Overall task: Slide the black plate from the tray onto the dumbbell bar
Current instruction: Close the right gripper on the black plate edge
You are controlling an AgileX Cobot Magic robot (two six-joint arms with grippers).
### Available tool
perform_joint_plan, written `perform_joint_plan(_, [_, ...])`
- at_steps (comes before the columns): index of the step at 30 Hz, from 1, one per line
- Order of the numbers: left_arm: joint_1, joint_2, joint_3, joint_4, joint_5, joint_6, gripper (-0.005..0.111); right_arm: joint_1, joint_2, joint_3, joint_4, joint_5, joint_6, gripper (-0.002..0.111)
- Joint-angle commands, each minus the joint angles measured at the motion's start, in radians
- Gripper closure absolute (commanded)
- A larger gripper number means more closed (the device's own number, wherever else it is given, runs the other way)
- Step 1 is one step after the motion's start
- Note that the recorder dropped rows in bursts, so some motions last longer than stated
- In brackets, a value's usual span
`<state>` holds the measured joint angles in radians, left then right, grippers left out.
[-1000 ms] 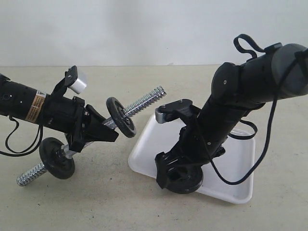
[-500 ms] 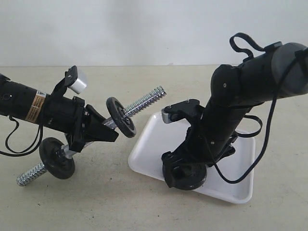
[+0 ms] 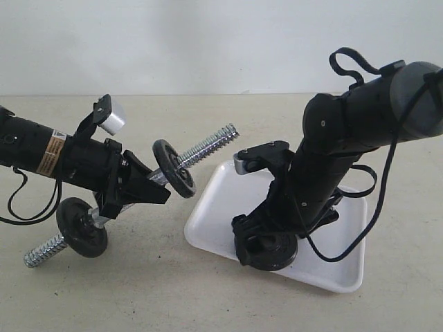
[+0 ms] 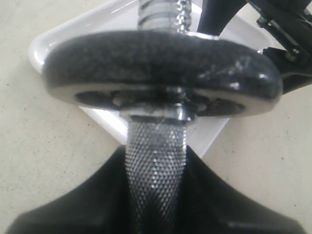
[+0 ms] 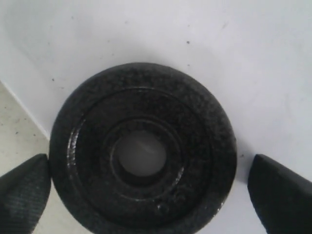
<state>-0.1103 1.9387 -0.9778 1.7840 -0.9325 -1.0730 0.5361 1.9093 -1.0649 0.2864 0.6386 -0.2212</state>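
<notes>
Right gripper [image 5: 146, 192] is standing released, its fingers flanking the round black iron plate [image 5: 146, 97], which is lying directly beneath it on the glossy white rectangular tray [image 5: 204, 39]. Left gripper [image 3: 138, 187] is clamping the knurled chrome dumbbell bar [image 4: 155, 165]. Advised: descend centred and close squarely on the thick rim.

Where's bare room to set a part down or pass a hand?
Free: the table in front of the tray and dumbbell bar, and behind them. Crowded: the tray's near edge, where the right gripper straddles the black plate; also the bar-to-tray gap.
</notes>
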Motion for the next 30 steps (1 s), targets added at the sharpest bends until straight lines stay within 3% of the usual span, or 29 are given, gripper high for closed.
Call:
perform_joint_plan(1, [0.0, -0.047, -0.022, -0.04, -0.222, -0.008, 0.102, -0.004, 0.002, 0.005, -0.031, -0.05, 0.029, 0.003])
perform_joint_plan(14, [0.0, -0.047, -0.022, -0.04, -0.22, -0.011, 0.102, -0.004, 0.002, 0.005, -0.178, -0.116, 0.148, 0.003])
perform_joint_plan(30, [0.0, -0.047, -0.022, -0.04, -0.222, -0.01, 0.102, -0.004, 0.017, 0.005, -0.16, -0.122, 0.193, 0.003])
